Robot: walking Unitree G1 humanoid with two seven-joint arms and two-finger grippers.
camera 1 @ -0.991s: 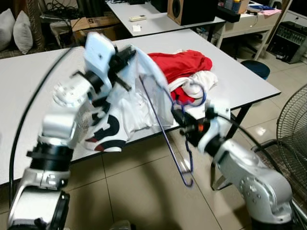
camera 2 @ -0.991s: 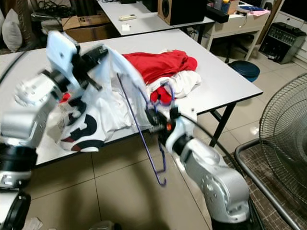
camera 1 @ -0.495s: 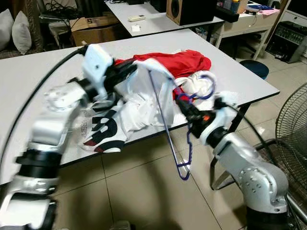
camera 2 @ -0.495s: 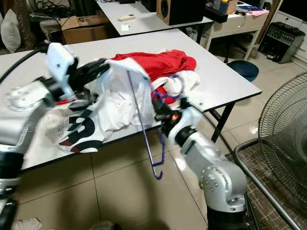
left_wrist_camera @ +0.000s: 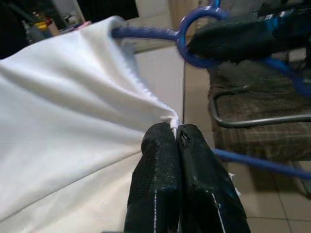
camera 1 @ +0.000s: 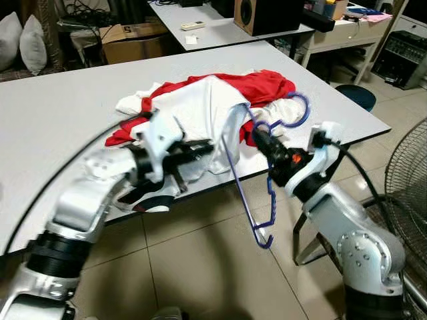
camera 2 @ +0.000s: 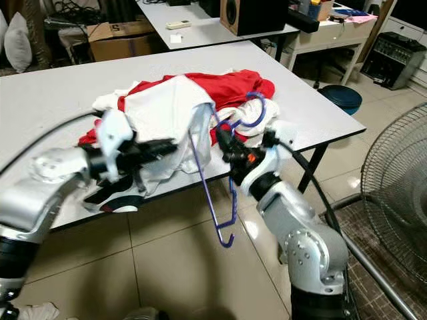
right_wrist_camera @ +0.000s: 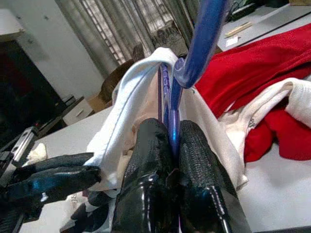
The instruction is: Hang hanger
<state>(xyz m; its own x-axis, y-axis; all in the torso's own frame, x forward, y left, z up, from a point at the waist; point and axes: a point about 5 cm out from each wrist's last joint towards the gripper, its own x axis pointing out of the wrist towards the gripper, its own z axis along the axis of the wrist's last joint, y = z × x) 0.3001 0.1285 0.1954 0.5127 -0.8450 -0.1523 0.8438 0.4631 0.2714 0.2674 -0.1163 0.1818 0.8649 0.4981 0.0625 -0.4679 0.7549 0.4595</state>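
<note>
Blue wire forms the hanger, which hangs tilted near the middle of the frame, its hook curling up just right of centre and its lower corner dangling off the edge of the grey table above the tiled floor. Judged from this, the task is only partly done: one shoulder of the hanger appears to sit inside the white shirt, while the rest is bare, and no rail for hanging is in sight. The right gripper reaches in from the lower right, its fingers clamped tight on the hanger's neck just below the hook. The left gripper stretches across from the lower left, fingers pressed together on a pinch of the shirt's hem. Red clothing lies heaped behind on the table.
</note>
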